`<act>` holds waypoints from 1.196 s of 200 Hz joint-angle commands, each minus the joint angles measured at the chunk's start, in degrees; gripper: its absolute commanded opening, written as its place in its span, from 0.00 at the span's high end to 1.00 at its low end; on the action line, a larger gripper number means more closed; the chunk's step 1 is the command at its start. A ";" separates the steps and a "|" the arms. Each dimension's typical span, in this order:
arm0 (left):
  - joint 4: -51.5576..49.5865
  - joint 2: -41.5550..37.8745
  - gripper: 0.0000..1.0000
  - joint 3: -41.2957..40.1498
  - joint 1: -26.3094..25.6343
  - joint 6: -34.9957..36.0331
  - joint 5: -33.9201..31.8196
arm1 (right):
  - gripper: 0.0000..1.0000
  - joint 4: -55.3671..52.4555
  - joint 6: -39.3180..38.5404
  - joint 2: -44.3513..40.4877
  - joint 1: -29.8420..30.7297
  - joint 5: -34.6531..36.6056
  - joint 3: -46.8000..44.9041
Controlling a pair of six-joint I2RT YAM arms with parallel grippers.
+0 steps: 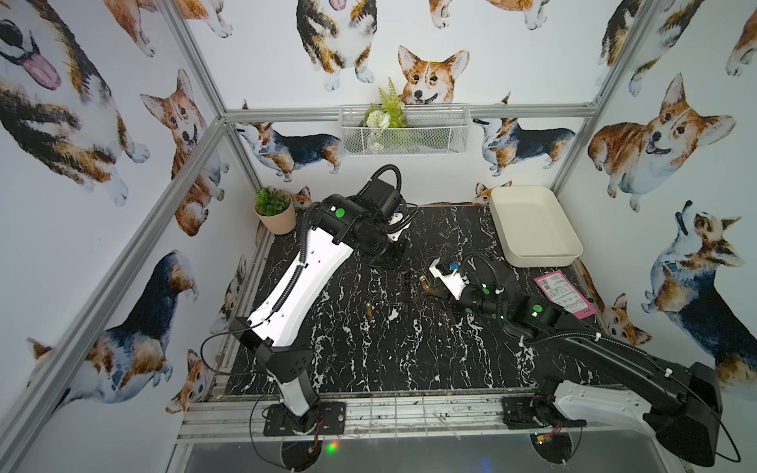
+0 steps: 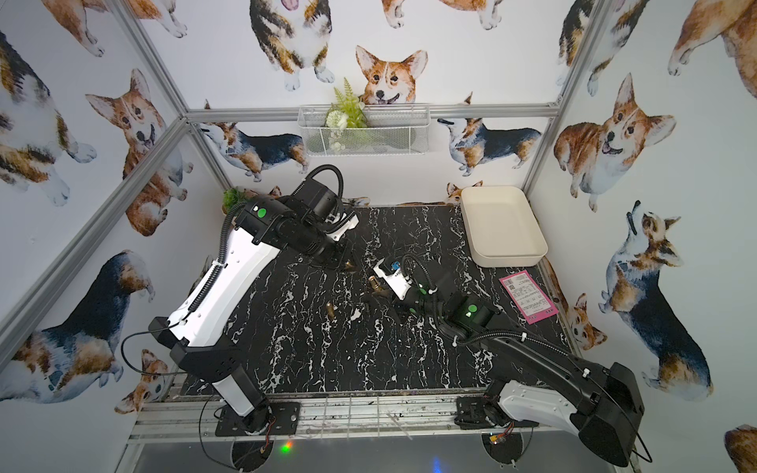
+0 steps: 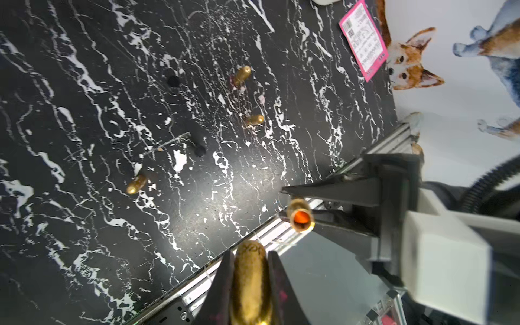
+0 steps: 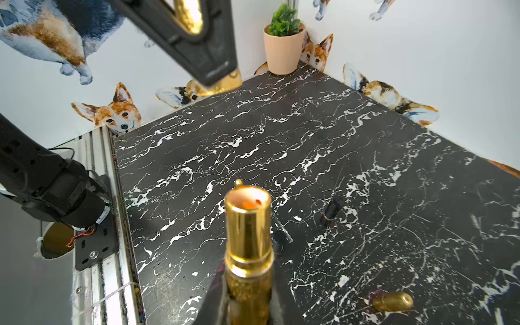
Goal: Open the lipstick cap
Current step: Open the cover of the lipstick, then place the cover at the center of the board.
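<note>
This is a robot test cell in a lab. Silver aluminium frame bars (image 1: 286,114) carry thin white walls printed with corgi dogs (image 1: 430,73). Two black and white robot arms, the left arm (image 1: 295,286) and the right arm (image 1: 614,354), stand on black base plates (image 1: 327,417) on a metal rail (image 1: 409,413) along the near edge of the black table with white marble veins (image 1: 368,360). A green plant in a beige pot (image 1: 278,221) at the far left corner and a white wire basket (image 1: 430,135) on the back wall give it a homely look.

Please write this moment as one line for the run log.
state: cap off lipstick | left gripper: shut on cap | right gripper: shut on lipstick | parts: apart, not touching
</note>
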 commanded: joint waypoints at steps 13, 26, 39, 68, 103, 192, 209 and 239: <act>4.64 -0.16 1.00 -6.11 5.40 0.08 -8.24 | 1.00 -1.40 0.71 -2.70 0.03 1.05 1.35; 9.41 -0.13 1.00 -10.82 8.96 -0.10 -8.29 | 1.00 -2.23 0.56 -4.00 0.02 1.64 2.12; 12.85 1.37 1.00 -14.05 11.85 0.00 -8.77 | 1.00 -3.74 0.26 -5.36 0.04 2.19 3.02; 15.32 8.53 1.00 -14.35 13.67 2.10 -16.86 | 1.00 -5.37 0.01 -7.62 0.10 3.19 4.23; 20.28 16.21 1.00 -13.26 16.29 2.36 -16.61 | 1.00 -5.57 0.36 -8.02 0.10 3.64 4.18; 32.35 27.15 1.00 -19.00 19.24 1.81 -19.21 | 1.00 -6.00 0.86 -8.46 0.11 5.05 1.31; 31.48 29.25 1.00 -17.92 19.58 2.24 -20.03 | 1.00 -6.30 0.74 -8.27 0.10 5.10 1.25; 33.68 29.71 1.00 -19.65 20.09 2.12 -20.44 | 1.00 -6.03 0.77 -8.08 0.10 5.40 0.90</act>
